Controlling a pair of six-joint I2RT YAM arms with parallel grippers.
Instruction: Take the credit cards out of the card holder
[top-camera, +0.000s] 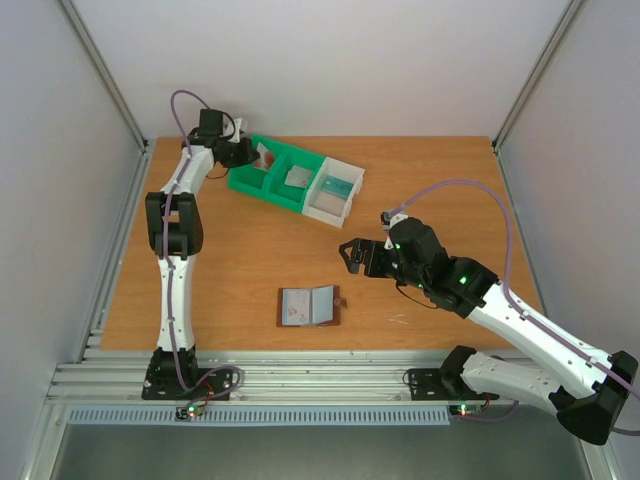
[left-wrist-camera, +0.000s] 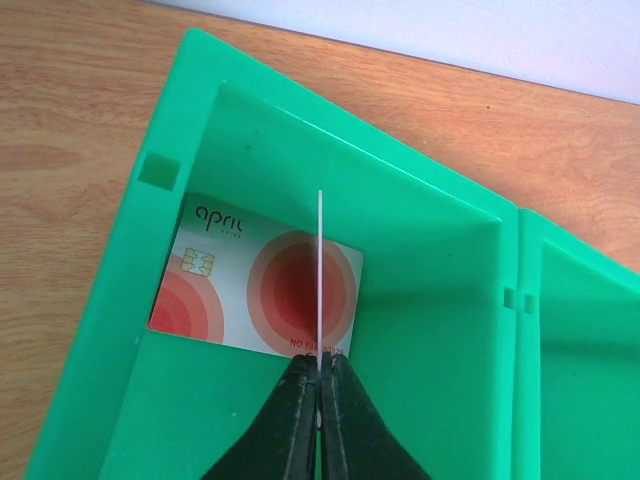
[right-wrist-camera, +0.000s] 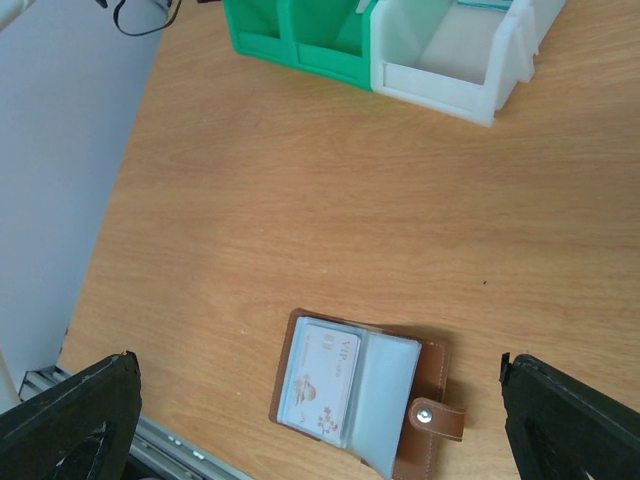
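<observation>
The brown card holder lies open on the table, also in the right wrist view, with a pale credit card in its left clear pocket. My left gripper is over the left compartment of the green bin. It is shut on a thin pale card held edge-on. Below it a red-and-white card leans against the compartment wall. My right gripper is open and empty, hovering above and right of the card holder; its fingers flank it in the wrist view.
The green bin stands at the back with a white bin joined on its right. A greyish card lies in the green bin's middle compartment. Grey side walls and a metal rail at the near edge bound the table.
</observation>
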